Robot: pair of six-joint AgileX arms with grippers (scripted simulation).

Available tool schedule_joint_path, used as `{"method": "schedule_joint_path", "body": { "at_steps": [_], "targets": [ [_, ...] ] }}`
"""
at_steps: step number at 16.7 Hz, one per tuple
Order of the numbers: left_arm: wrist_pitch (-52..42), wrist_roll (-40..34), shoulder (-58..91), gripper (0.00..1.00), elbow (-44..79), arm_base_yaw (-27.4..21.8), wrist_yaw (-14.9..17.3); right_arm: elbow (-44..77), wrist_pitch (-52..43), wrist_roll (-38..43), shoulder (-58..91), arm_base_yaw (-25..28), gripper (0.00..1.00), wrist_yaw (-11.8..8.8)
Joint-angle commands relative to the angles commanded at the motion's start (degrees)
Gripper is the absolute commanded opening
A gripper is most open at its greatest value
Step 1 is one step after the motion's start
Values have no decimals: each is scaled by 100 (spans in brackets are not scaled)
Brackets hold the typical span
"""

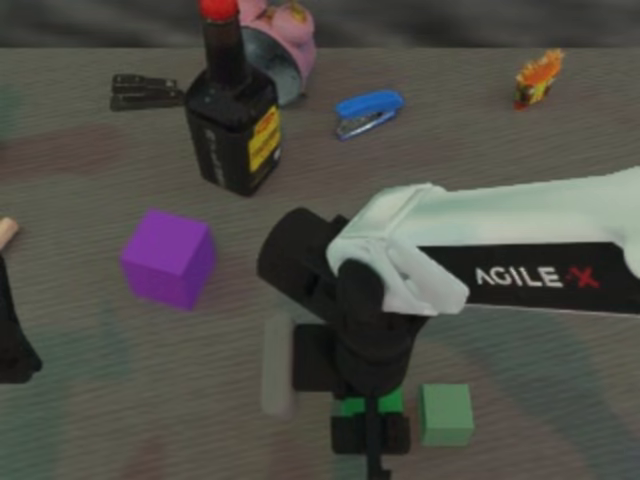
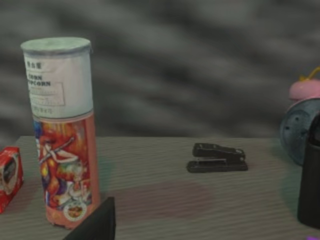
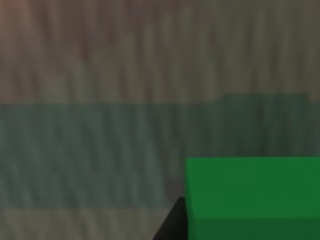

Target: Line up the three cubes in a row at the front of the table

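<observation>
My right gripper (image 1: 370,435) reaches down at the front of the table (image 1: 560,380), shut on the bright green cube (image 1: 370,404), which shows only as a strip under the wrist. In the right wrist view one black finger (image 3: 172,226) presses against the side of the bright green cube (image 3: 252,197), low over the table. The pale sage-green cube (image 1: 446,414) rests just to its right, a small gap apart. The large purple cube (image 1: 168,257) sits farther back on the left. My left gripper (image 1: 12,345) is parked at the left edge, open, with one finger (image 2: 95,222) in its wrist view.
A dark sauce bottle (image 1: 232,110) stands behind the purple cube. Along the back lie a black stapler (image 1: 145,92), a pink alarm clock (image 1: 278,40), a blue stapler (image 1: 368,112) and a small orange toy (image 1: 538,78). A snack can (image 2: 62,130) stands near the left gripper.
</observation>
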Motion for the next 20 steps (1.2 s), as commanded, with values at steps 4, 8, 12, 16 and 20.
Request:
{"method": "schedule_joint_path", "body": {
  "at_steps": [4,8,12,16,20],
  "targets": [
    [0,0,0,100,0,0,0,0,0,0,0,0,60,0],
    [0,0,0,100,0,0,0,0,0,0,0,0,90,0],
    [0,0,0,100,0,0,0,0,0,0,0,0,100,0],
    [0,0,0,100,0,0,0,0,0,0,0,0,100,0],
    [0,0,0,100,0,0,0,77,-101,-6,-36,4,100,0]
  ]
}}
